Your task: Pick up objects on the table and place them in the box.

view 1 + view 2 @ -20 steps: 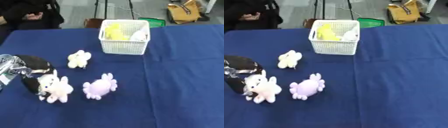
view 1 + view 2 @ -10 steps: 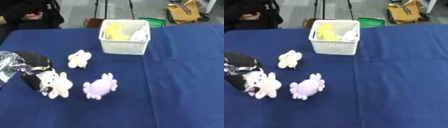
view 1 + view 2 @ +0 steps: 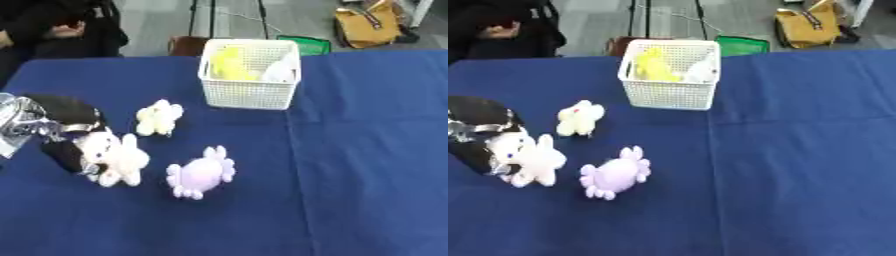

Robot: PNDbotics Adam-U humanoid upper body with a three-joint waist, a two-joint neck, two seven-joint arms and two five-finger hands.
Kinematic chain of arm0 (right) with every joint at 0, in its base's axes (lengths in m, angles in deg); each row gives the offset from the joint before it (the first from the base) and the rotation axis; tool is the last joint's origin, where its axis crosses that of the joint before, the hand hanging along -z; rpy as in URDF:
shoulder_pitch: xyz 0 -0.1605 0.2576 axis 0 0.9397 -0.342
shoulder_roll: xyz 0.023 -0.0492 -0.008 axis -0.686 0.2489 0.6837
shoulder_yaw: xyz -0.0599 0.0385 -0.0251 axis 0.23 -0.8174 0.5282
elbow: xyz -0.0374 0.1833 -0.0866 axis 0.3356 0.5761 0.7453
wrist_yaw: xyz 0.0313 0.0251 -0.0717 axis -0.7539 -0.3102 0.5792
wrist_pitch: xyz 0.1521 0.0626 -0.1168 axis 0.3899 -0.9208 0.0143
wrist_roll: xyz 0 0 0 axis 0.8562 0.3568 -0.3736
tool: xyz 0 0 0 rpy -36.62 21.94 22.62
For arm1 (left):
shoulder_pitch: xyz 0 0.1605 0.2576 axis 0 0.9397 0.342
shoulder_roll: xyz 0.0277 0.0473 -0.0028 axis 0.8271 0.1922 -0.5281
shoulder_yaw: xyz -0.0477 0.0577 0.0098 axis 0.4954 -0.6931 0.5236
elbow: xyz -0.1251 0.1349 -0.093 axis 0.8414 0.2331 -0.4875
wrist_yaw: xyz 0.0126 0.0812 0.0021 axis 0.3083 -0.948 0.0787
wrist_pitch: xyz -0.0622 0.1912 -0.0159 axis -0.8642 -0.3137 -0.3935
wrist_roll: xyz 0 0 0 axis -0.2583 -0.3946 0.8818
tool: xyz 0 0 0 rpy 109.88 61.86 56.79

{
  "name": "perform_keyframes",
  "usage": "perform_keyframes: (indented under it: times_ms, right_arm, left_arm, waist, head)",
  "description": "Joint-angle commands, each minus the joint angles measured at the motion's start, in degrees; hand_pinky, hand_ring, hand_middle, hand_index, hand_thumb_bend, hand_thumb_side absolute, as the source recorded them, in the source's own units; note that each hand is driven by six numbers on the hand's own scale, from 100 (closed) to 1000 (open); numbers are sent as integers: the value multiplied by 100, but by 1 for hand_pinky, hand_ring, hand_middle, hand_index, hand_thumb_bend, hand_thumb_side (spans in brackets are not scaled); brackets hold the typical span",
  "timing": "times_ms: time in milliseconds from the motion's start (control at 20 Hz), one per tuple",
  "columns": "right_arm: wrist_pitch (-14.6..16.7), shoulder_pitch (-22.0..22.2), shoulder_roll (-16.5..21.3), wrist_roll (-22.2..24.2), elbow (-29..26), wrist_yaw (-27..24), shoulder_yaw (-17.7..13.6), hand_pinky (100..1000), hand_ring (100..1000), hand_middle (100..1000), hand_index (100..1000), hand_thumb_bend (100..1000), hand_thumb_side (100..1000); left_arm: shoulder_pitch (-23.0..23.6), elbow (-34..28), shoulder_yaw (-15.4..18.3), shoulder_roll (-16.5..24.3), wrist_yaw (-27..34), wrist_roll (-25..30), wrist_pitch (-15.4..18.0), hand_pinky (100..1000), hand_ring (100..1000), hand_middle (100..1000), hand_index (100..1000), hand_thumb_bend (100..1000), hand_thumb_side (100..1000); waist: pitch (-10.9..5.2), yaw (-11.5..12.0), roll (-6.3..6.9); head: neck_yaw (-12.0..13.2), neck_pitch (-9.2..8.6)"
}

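Note:
My left hand (image 3: 59, 114), black with silver parts, comes in at the left edge with its fingers curled round a white plush toy (image 3: 115, 157). A pale cream plush toy (image 3: 158, 117) lies just beyond it on the blue table. To the right of the white toy lies a lilac plush toy (image 3: 201, 172) with stubby legs. The white mesh box (image 3: 248, 93) stands at the far middle and holds a yellow toy (image 3: 228, 62) and a white one (image 3: 277, 71). My right hand shows in no view.
The blue tablecloth (image 3: 367, 150) covers the whole surface, with open room on the right half. Beyond the far edge are a seated person (image 3: 52, 30) at the left, a green object (image 3: 306, 44), stand legs and a yellow bag (image 3: 372, 25) on the floor.
My left hand has moved a little toward the far side of the table, and the white plush toy has gone with it. The other toys and the box have stayed put.

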Motion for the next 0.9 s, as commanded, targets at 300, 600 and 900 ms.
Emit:
perform_keyframes:
  times_ms: [300,600,900]
  right_arm:
    - [86,-36,93,-95,-111,-38,-36,739,687,572,783,100,849]
    - [100,-30,104,-95,-111,-65,-30,739,688,573,783,100,848]
    - [118,-19,108,-95,-111,-92,-3,739,689,572,783,100,847]
  left_arm:
    - [-266,-347,298,315,108,217,46,777,732,634,556,229,616]
    - [-533,-433,425,271,111,217,-35,775,730,633,556,210,622]
    - [-1092,-88,504,7,50,217,-78,775,723,628,553,188,621]
  waist:
    - [-183,-7,12]
    - [-209,-34,27]
    - [-242,-118,60]
  head:
    - [2,39]
    - [-12,67]
    - [33,72]
